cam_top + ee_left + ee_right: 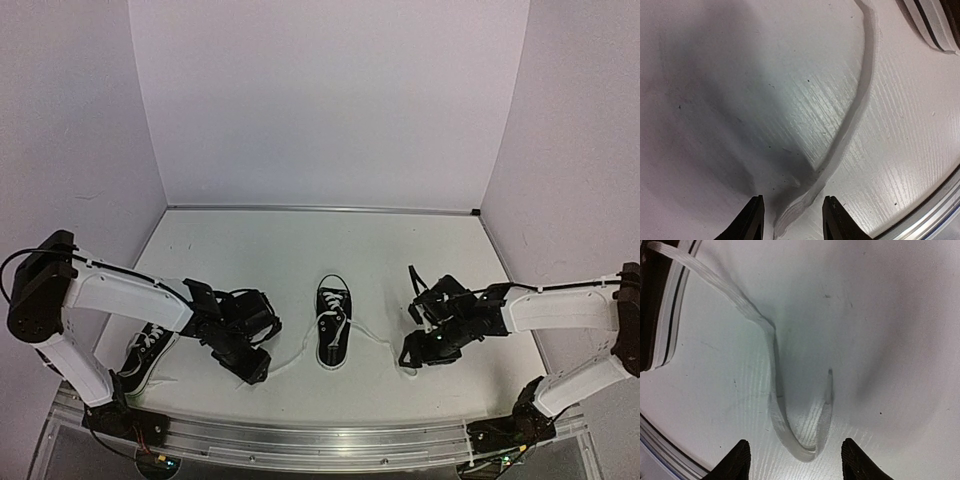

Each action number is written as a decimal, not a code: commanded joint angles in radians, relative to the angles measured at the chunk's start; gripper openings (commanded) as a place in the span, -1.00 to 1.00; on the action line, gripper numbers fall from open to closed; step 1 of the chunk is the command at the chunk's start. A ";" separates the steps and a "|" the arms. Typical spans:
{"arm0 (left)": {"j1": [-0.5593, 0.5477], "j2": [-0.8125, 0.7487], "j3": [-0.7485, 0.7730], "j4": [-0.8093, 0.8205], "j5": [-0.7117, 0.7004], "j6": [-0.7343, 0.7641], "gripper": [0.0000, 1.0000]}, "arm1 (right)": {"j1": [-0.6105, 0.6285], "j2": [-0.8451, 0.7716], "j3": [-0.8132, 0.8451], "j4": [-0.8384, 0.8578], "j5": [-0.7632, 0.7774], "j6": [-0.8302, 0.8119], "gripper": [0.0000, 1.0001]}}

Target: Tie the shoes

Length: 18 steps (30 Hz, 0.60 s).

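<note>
Shoe: black canvas sneaker with white toe cap, laces splayed to 9 and 3 o'clock, one for each arm you run.
Left fingers: spread astride the flat white left lace, ready to pinch.
Right fingers: spread astride the right lace.

The overhead camera sits high behind both arm bases and looks down and forward over the whole tabletop. Each wrist camera hangs close above the tabletop, aimed down past its own fingertips. One lace runs ahead of the left pincer, and a looped lace lies ahead of the right pincer. All three views share the middle shoe; each wrist view catches only its sole edge, in a far corner.
</note>
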 commanded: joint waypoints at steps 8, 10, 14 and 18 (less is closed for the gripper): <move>-0.018 0.076 0.059 0.003 -0.020 0.047 -0.53 | 0.019 0.005 -0.001 0.005 0.056 0.002 0.22; -0.019 0.085 0.077 0.002 -0.020 0.057 -0.62 | 0.021 0.006 0.005 0.008 0.054 -0.005 0.22; -0.018 0.091 0.113 0.015 -0.020 0.069 -0.82 | 0.035 0.031 0.019 0.011 0.049 -0.025 0.21; -0.009 0.081 0.166 0.035 -0.020 0.082 -1.00 | 0.041 0.056 0.008 0.011 0.061 -0.013 0.21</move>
